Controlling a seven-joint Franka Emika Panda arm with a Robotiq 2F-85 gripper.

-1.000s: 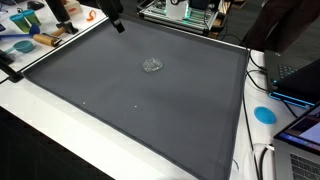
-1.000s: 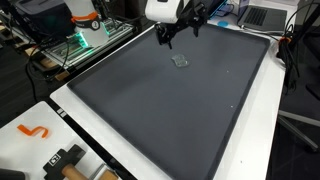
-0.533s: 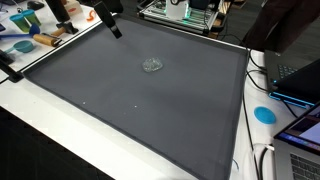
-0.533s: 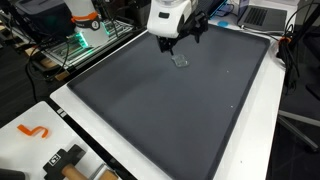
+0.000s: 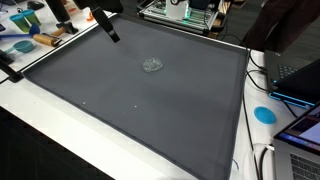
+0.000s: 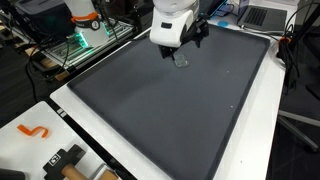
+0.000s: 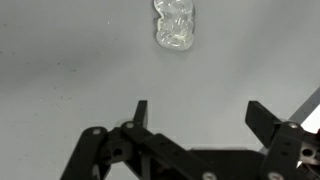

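Dark grey mat (image 5: 150, 110) over white bench (image 5: 40, 130): one crumpled clear plastic scrap (image 7: 175, 25), lying on the mat well inside its edges, untouched; my gripper (image 7: 197, 108) hovers near it, jaws fully apart, empty, so nothing is grasped yet.

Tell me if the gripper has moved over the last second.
Yes: in an exterior view the gripper has dropped toward the clear crumpled piece on the mat.
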